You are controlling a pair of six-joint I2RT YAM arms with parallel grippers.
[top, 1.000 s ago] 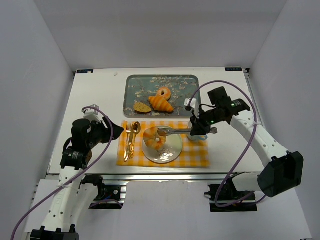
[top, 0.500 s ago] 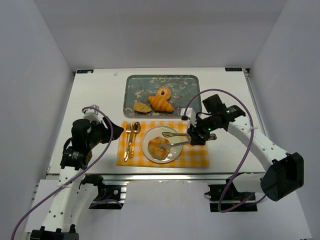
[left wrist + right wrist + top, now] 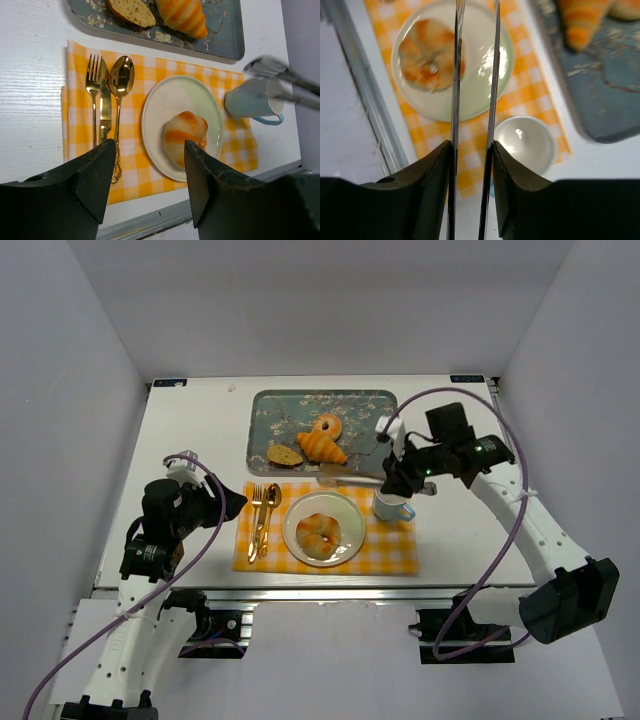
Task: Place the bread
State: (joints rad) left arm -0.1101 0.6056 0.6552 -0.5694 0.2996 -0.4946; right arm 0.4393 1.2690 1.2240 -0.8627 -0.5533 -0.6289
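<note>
The bread, a round glossy orange bun, lies on the white plate, free of any tool; it also shows in the left wrist view and the right wrist view. My right gripper is shut on a pair of metal tongs. The tong arms stand slightly apart with nothing between them, raised above the plate's far edge by the tray. My left gripper hovers open and empty at the placemat's left side.
A patterned tray behind the placemat holds a croissant, a ring pastry and a bread slice. A light-blue cup stands right of the plate. Gold fork and spoon lie left of it on the yellow checked placemat.
The tongs held the bread over the plate, then opened and let it go. The right gripper has since lifted the tongs back toward the tray. The left arm has not moved.
</note>
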